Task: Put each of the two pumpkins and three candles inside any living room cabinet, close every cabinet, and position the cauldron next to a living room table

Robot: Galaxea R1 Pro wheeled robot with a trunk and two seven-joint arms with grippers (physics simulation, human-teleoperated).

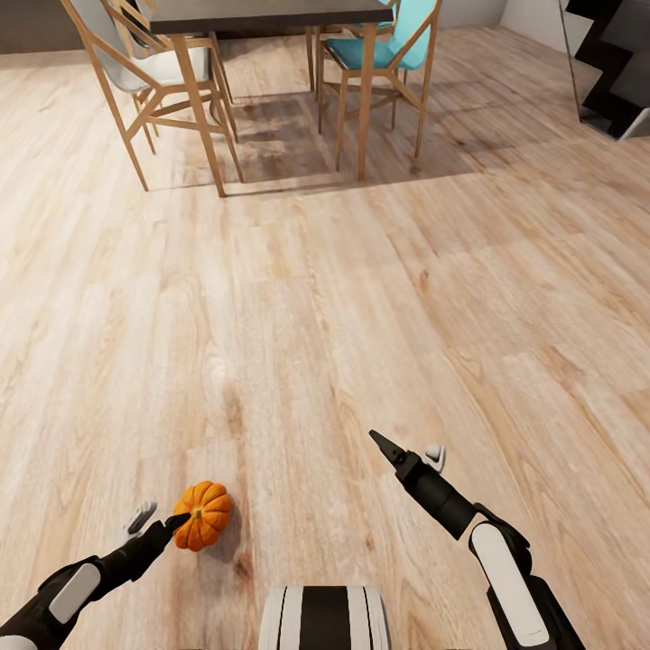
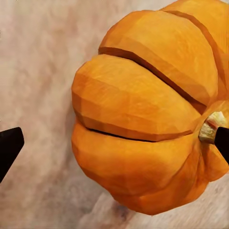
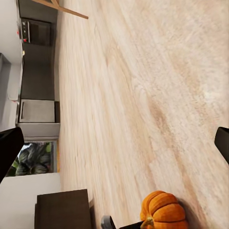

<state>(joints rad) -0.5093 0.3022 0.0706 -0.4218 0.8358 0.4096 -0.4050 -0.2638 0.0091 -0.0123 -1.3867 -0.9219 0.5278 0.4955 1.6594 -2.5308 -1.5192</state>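
- The wood floor (image 1: 379,298) carries everything here; a dark table (image 1: 262,13) with 4 chairs stands at its far edge.
- 1 pumpkin (image 1: 203,515) sits at the near edge of the floor, in front of the robot's left side; no candles in sight.
- The left gripper (image 1: 155,520) is spread wide around it, 1 dark fingertip (image 2: 222,143) at the stem, nothing clamped.
- The right gripper (image 1: 411,451) hangs open and empty above bare floor.
- Risk, as I judge it: closing on the stem or the rounded ribs could squirt the pumpkin free and send it rolling.
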